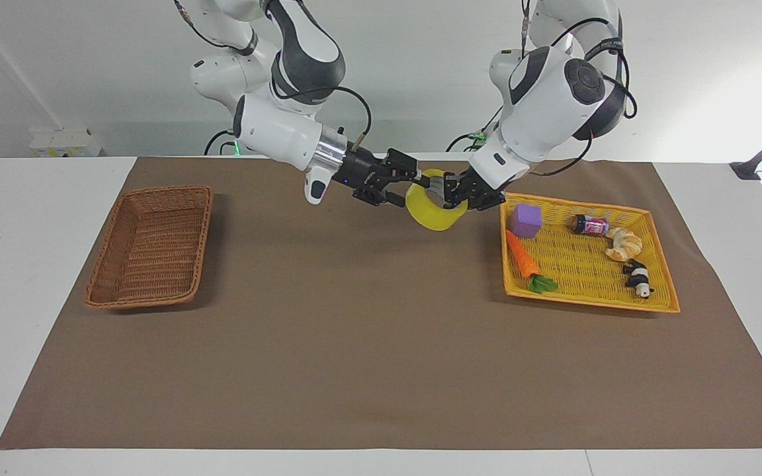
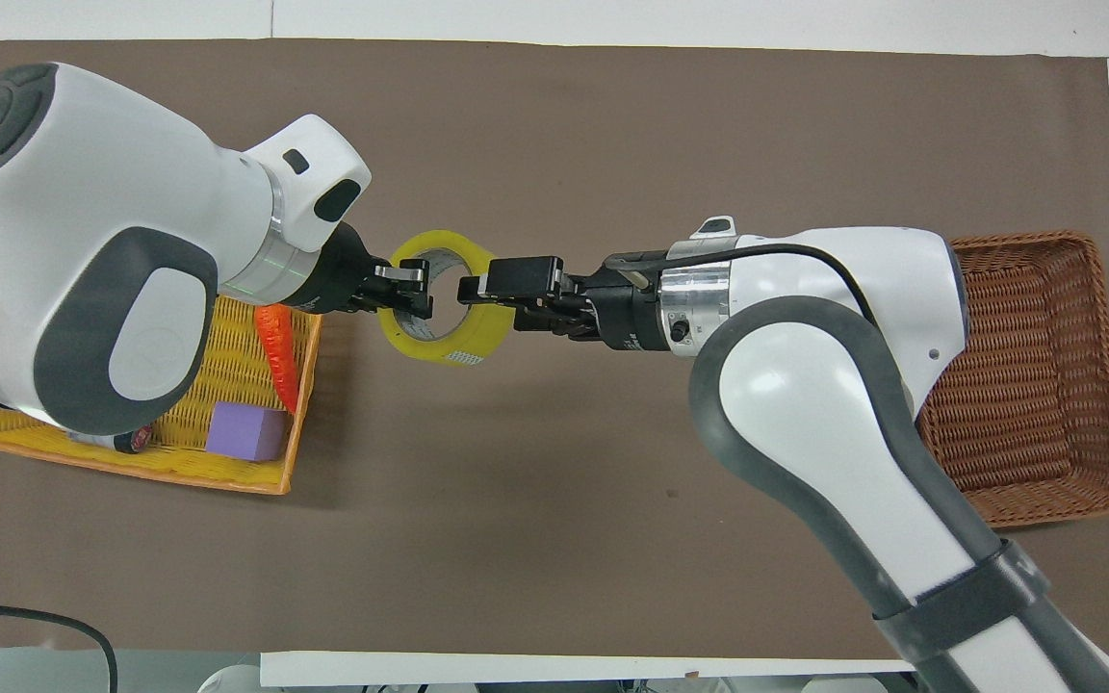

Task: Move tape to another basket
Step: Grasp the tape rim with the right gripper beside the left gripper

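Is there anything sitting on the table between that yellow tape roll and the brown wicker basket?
Nothing visible: only bare brown mat lies between the yellow tape roll, held up, and the brown wicker basket.

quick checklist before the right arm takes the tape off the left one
1. Left gripper shut on the tape, held in the air over the mat: ok.
2. Right gripper at the tape's rim, one finger into the hole: ok.
3. Right jaws closed on the tape: not ok, they look open around the rim.
4. Left jaws released: not ok, and they should not release until the right jaws close.
5. Basket at the right arm's end of the table has room for the tape: ok.
6. Nothing on the mat between the tape and the basket: ok.
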`<state>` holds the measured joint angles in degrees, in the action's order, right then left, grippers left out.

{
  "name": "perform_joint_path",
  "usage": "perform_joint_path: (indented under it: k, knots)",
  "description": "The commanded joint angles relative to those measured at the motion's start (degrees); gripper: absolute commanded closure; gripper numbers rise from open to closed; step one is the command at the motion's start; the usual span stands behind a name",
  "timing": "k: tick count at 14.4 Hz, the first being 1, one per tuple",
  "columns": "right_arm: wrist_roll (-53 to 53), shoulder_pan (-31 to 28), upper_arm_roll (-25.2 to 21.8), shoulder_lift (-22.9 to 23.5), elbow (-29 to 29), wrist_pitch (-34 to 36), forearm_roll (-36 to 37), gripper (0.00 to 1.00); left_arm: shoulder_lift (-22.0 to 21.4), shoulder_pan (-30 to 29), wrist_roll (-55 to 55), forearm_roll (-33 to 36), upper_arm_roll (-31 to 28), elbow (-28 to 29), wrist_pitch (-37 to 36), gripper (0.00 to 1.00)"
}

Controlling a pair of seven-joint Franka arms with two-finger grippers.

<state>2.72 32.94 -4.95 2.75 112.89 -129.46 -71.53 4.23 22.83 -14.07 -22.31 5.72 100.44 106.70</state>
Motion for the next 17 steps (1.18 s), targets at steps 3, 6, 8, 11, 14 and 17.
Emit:
perform_joint_path:
  k: [3,6,8,11,14,17]
  knots:
    - [-0.6,0.6,-0.1,-0.2,0.0,-1.0,-1.0,0.23,-1.0,0.1,-0.8,-0.1,-0.4,0.0,-1.0,0.98]
    - [-0.6,1.7,-0.1,-0.2,0.0,-2.5,-1.0,0.50,-1.0,0.2,-0.7,-0.1,-0.4,0.1,-0.8,0.98]
    - [-0.7,1.7,-0.1,-0.1,0.0,-2.6,-1.0,0.84,-1.1,0.1,-0.7,-0.1,-0.4,0.3,-1.1,0.98]
    - [-0.3,1.1,-0.1,-0.2,0.0,-1.9,-0.9,0.96,-1.1,0.0,-0.7,-0.1,-0.4,0.2,-1.0,0.98]
    - [0.0,0.9,-0.1,-0.2,0.0,-1.9,-0.9,0.96,-1.1,0.0,-0.7,-0.1,-0.4,0.3,-1.1,0.98]
    - [0.9,0.7,-0.2,-0.2,0.0,-1.9,-0.8,0.96,-1.1,-0.2,-0.7,-0.1,-0.5,0.3,-1.1,0.97]
